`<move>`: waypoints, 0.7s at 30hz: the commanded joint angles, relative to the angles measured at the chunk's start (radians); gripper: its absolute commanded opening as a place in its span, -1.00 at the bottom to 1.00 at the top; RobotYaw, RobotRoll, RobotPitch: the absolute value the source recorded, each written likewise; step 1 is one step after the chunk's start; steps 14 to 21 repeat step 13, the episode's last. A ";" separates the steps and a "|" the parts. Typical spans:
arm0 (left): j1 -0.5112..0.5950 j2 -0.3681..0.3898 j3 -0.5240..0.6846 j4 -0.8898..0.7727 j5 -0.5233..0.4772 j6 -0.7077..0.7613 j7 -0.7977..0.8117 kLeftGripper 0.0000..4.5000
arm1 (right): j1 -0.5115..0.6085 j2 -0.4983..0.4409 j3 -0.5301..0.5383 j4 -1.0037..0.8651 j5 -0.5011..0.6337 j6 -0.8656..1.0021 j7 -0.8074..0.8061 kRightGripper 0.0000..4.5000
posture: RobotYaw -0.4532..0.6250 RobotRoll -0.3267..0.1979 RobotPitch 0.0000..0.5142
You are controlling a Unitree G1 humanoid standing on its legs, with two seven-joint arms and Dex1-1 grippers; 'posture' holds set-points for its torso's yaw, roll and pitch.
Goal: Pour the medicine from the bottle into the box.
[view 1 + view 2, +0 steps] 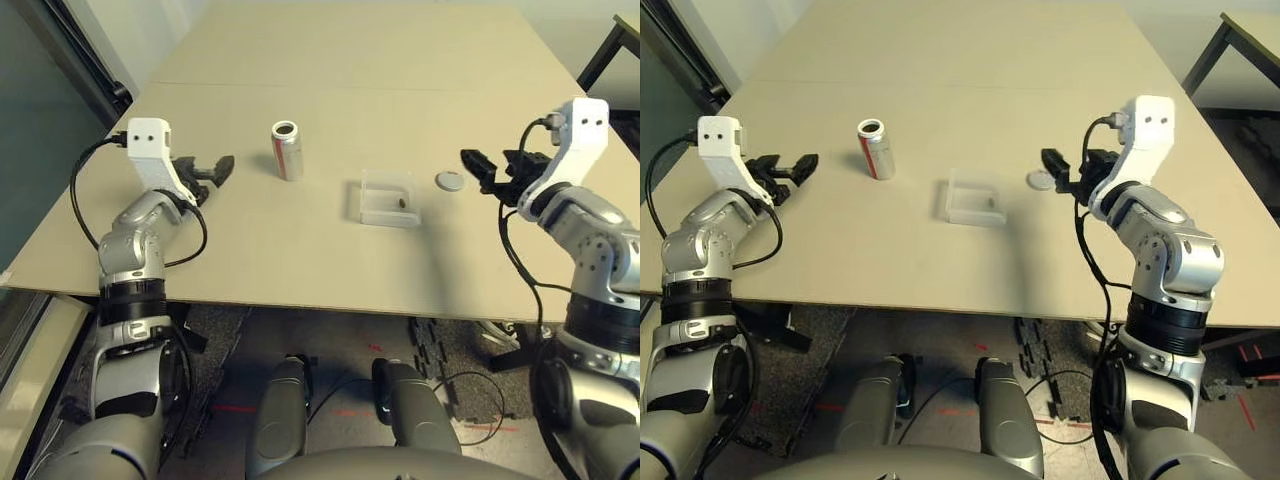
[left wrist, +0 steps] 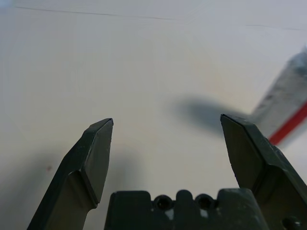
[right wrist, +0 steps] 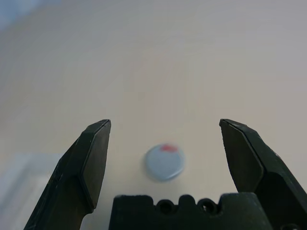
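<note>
Now both pincers (image 1: pixel 222 167) (image 1: pixel 470 160) apart, low.

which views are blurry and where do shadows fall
Left wrist view: the bottle is out of focus, its soft shadow lying on the table. Right wrist view: the cap is blurred. Left eye view: sharp, the box clear.

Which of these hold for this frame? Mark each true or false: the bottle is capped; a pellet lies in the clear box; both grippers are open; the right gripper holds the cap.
1. The bottle is capped. False: its mouth is open, and the cap lies on the table.
2. A pellet lies in the clear box. True.
3. The left gripper and right gripper are open. True.
4. The right gripper holds the cap. False: it holds nothing.
</note>
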 commanded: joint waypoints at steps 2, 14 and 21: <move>-0.064 0.038 0.002 0.199 0.028 -0.128 0.004 0.99 | 0.023 -0.038 -0.050 0.106 -0.031 -0.130 -0.056 1.00 | -0.10 0.25 -0.11; -0.216 0.195 -0.010 0.611 0.086 -0.362 -0.019 0.99 | 0.042 -0.083 -0.037 0.140 -0.057 -0.182 -0.141 1.00 | -0.16 0.25 0.09; -0.216 0.195 -0.010 0.611 0.086 -0.362 -0.019 0.99 | 0.042 -0.083 -0.037 0.140 -0.057 -0.182 -0.141 1.00 | -0.16 0.25 0.09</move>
